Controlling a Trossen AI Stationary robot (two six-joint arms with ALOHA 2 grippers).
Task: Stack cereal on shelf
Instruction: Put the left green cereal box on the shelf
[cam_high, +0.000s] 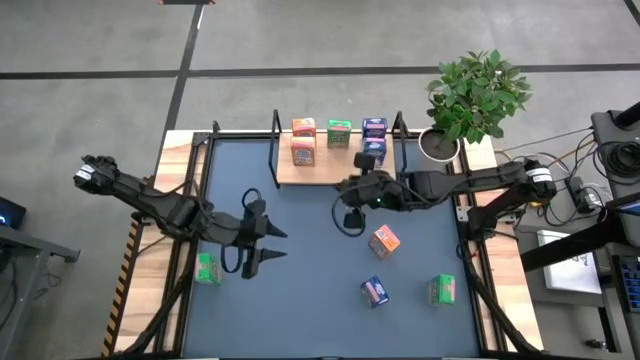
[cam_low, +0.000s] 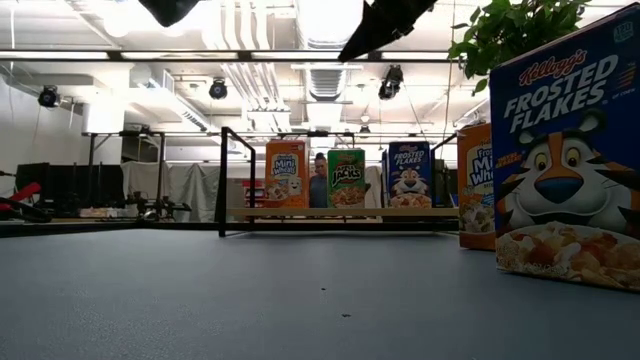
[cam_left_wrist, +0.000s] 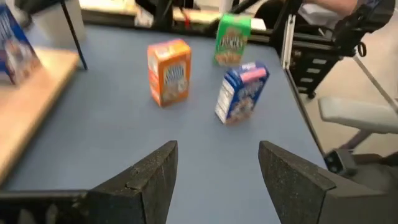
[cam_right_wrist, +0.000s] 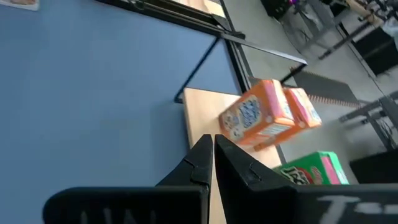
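High view: boxes on the shelf (cam_high: 335, 170) at 12 o'clock.
Right hand (cam_high: 351, 217) hangs at the middle of the desk (cam_high: 300, 300), fingers together, holding nothing. Left hand (cam_high: 275, 243) waits at 9 o'clock, fingers apart. Orange box (cam_high: 384, 240), blue box (cam_high: 374, 291) and green box (cam_high: 441, 289) stand loose toward 5 o'clock.

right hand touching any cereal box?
Apart. In the right wrist view the right hand has its fingers closed together with nothing between them, and the nearest orange box on the shelf sits beyond the tips.
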